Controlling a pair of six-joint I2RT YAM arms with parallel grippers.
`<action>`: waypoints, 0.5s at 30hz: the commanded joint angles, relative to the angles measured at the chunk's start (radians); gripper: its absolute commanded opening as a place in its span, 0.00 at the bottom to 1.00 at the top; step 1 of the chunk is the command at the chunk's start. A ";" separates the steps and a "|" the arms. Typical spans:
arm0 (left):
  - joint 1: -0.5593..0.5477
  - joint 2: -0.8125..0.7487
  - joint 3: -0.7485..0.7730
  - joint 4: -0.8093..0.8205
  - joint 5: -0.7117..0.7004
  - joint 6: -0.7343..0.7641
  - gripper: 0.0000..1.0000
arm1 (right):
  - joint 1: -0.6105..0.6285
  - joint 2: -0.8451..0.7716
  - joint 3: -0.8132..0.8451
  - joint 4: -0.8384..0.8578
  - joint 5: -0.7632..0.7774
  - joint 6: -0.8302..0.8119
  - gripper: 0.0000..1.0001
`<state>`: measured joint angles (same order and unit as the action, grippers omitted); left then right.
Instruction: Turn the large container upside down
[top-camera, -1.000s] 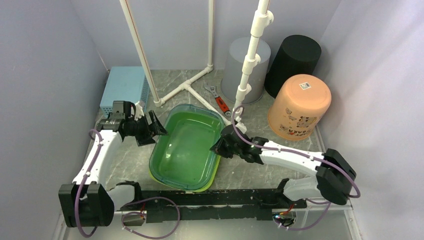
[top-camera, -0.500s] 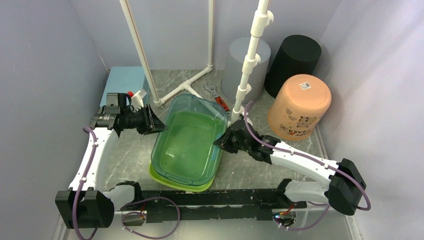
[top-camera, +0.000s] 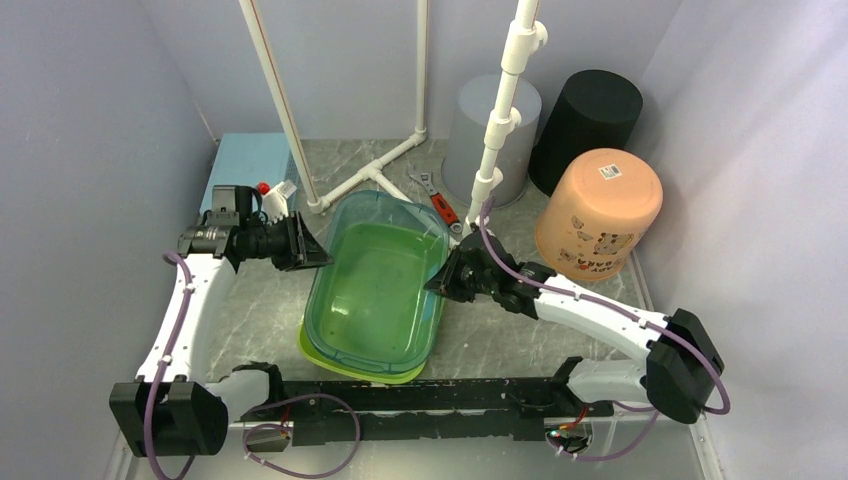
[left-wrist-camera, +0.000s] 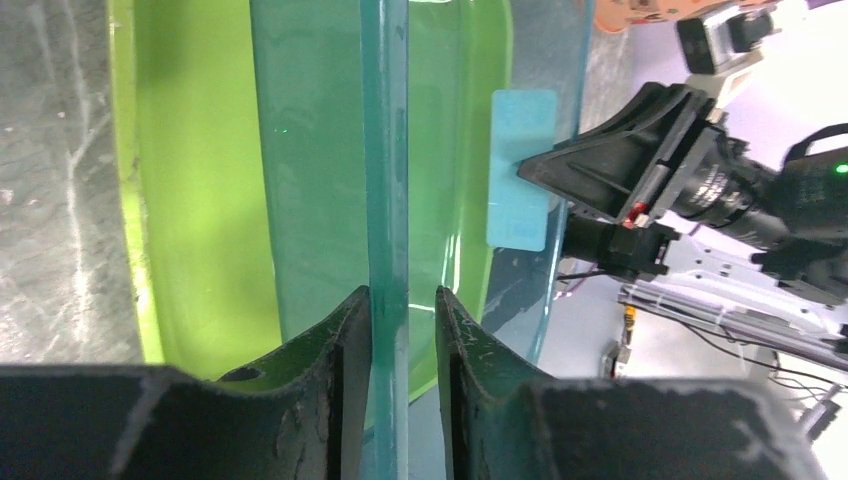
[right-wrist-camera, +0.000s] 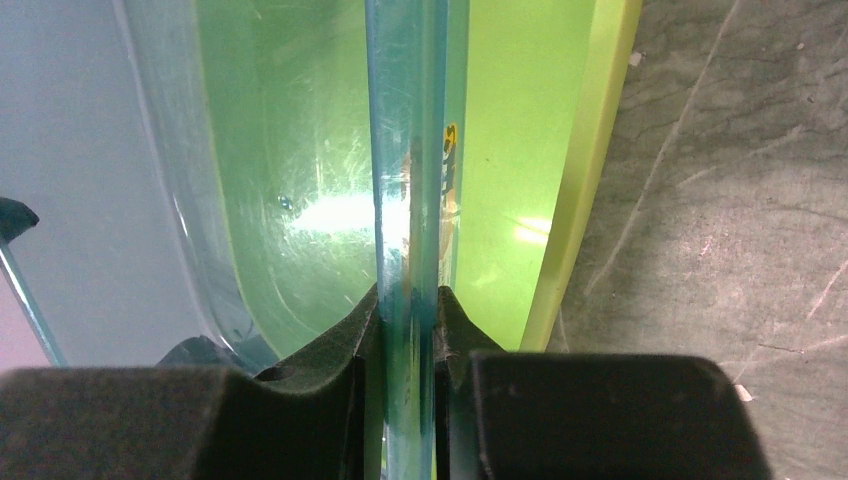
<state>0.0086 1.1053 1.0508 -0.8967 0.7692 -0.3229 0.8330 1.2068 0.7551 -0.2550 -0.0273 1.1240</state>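
left gripper (left-wrist-camera: 402, 296) still closing on clear teal tub (left-wrist-camera: 385, 150) rim between its fingers | right gripper (right-wrist-camera: 407, 300) pinches opposite rim | flipping may begin

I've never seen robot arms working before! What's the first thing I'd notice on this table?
Right in the middle, a big see-through bluish container sits over a lime green tray, and the right gripper pinches its rim while the left gripper is still closing on the opposite side. At the far right, a peach bucket stands upside down beside a black bucket.
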 joint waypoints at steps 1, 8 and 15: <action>-0.061 0.003 0.045 -0.018 -0.004 0.060 0.30 | 0.024 0.017 0.115 0.130 -0.161 -0.096 0.00; -0.152 -0.002 0.061 0.012 -0.073 0.037 0.03 | 0.043 0.046 0.156 0.093 -0.165 -0.124 0.05; -0.164 -0.066 0.111 0.008 -0.221 0.025 0.03 | 0.047 0.059 0.177 -0.005 -0.101 -0.117 0.27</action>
<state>-0.1200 1.0954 1.0988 -0.9329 0.5339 -0.2943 0.8295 1.2823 0.8478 -0.3687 -0.0315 1.0454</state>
